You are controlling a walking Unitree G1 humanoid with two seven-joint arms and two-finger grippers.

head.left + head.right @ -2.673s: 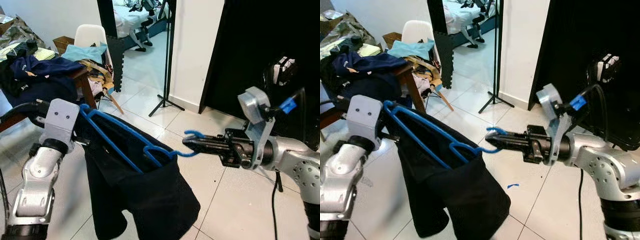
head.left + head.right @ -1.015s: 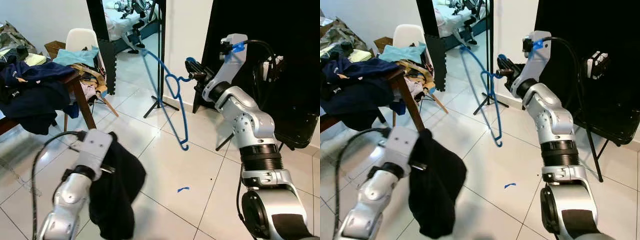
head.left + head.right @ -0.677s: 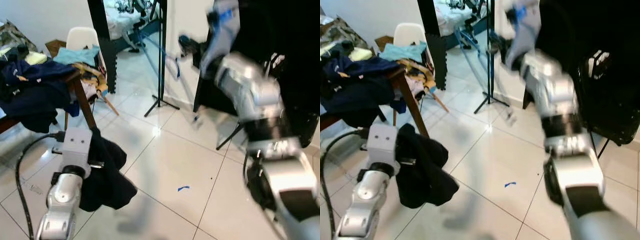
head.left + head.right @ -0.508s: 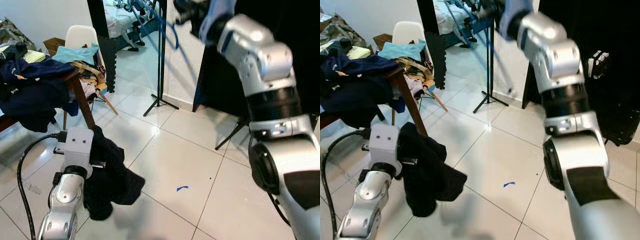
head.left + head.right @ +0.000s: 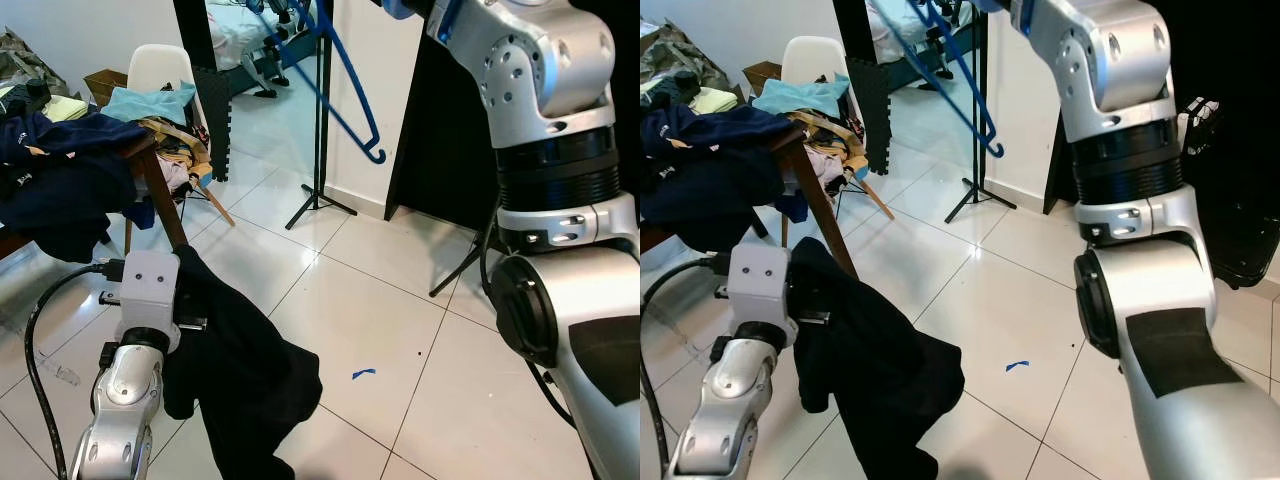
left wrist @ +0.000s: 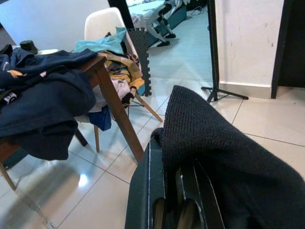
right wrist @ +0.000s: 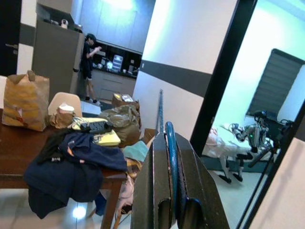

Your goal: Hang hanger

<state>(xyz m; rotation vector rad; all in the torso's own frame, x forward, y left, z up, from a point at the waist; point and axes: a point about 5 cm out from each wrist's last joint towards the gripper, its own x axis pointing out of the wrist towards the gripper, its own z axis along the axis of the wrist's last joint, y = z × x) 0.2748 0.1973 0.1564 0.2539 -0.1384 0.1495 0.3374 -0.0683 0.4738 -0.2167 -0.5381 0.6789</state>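
A bare blue hanger [image 5: 377, 152] hangs high in front of the dark doorway, slanting down from the picture's top edge. My right arm [image 5: 545, 90] reaches up past the top of the eye views. In the right wrist view my right gripper [image 7: 171, 191] is shut on the hanger's blue hook [image 7: 170, 143]. Low on the left, my left gripper [image 6: 174, 200] is shut on a black garment [image 5: 250, 375], which droops from the left wrist [image 5: 148, 292] toward the floor and covers the fingers.
A wooden table [image 5: 150, 165] piled with dark clothes [image 5: 60, 165] stands at the left, with a white chair [image 5: 165, 70] behind it. A black tripod stand [image 5: 320, 150] is by the doorway, a black chair [image 5: 1230, 250] at the right, and blue tape [image 5: 362, 375] on the tiles. A person [image 7: 89, 62] stands far off.
The hanger came free of the black garment, and my right arm swung it up a little way. The garment stayed in my left gripper and now hangs down.
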